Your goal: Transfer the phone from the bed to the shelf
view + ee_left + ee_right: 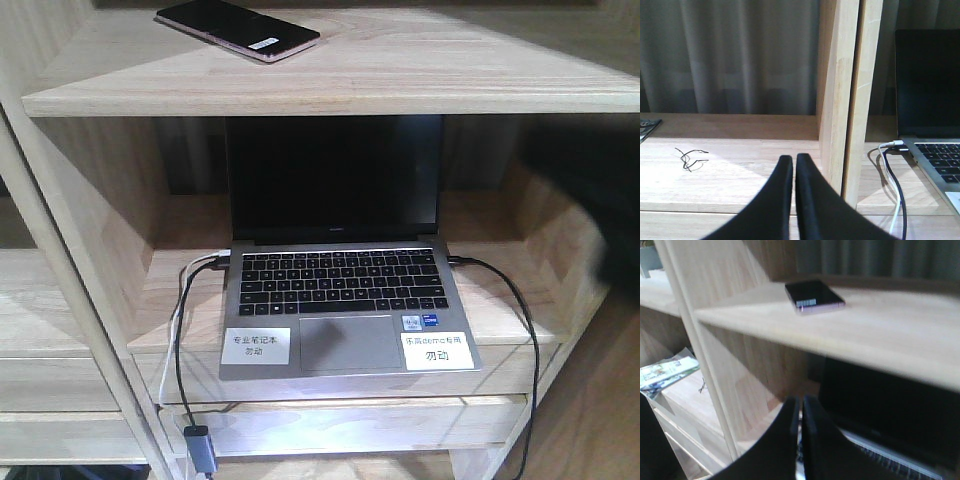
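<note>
The phone (238,28), a glossy black slab with a pinkish rim and a white sticker, lies flat on the upper board of the pale wooden shelf (420,75). The right wrist view shows the phone (814,296) on that board (880,335), above and ahead of my right gripper (801,401), which is shut and holds nothing. My left gripper (794,159) is shut and empty, low in front of an upright divider (839,100) of the shelf. The bed is out of view. A dark blurred shape at the front view's right edge may be my right arm (600,190).
An open grey laptop (340,270) sits in the compartment under the phone, with black and white cables (185,340) hanging from its left side and a black cable (520,320) on its right. A magazine (667,371) lies in the left compartment. A small wire tangle (690,157) lies on the left board.
</note>
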`<state>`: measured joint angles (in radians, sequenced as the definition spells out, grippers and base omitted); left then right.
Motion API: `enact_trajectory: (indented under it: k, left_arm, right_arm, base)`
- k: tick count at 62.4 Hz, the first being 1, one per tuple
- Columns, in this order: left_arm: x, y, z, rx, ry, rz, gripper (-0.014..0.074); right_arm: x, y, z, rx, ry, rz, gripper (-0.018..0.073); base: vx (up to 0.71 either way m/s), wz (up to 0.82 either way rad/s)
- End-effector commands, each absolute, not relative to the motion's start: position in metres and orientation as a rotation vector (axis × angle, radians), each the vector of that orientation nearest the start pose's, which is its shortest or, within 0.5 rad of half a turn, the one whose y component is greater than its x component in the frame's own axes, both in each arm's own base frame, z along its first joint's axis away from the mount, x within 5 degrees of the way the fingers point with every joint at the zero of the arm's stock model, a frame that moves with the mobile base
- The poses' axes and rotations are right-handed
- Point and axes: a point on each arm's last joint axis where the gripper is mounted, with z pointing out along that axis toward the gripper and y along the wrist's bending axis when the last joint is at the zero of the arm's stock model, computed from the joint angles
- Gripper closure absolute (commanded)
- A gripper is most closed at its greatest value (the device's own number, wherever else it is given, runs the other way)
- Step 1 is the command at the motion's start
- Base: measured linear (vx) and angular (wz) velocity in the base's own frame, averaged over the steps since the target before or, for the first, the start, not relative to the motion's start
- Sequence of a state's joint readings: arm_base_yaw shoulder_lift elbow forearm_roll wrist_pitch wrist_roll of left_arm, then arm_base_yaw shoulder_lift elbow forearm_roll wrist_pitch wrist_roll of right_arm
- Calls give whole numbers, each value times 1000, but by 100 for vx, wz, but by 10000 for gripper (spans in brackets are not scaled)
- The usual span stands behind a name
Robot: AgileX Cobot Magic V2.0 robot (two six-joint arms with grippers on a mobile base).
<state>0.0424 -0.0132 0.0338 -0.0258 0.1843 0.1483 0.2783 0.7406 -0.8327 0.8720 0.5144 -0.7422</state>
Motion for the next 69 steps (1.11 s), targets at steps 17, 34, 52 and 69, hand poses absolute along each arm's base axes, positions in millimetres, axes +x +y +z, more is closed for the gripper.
enact_trajectory:
  k: [17, 34, 52, 69]
  left_arm:
    - [55, 2, 200, 58, 1581, 112, 595]
    - [55, 2, 200, 58, 1581, 112, 595]
    - [55, 2, 200, 58, 1581, 112, 595]
    - [55, 2, 200, 58, 1581, 112, 595]
  right_arm:
    - [69, 52, 344, -404, 1608, 587, 564]
    - [48, 46, 308, -406, 1590, 584, 564]
    - [49, 49, 293, -428, 1646, 608, 564]
    - [49, 49, 293, -429, 1646, 607, 564]
  base:
    - [0, 0]
    - [0, 0]
    - [0, 0]
    - [0, 0]
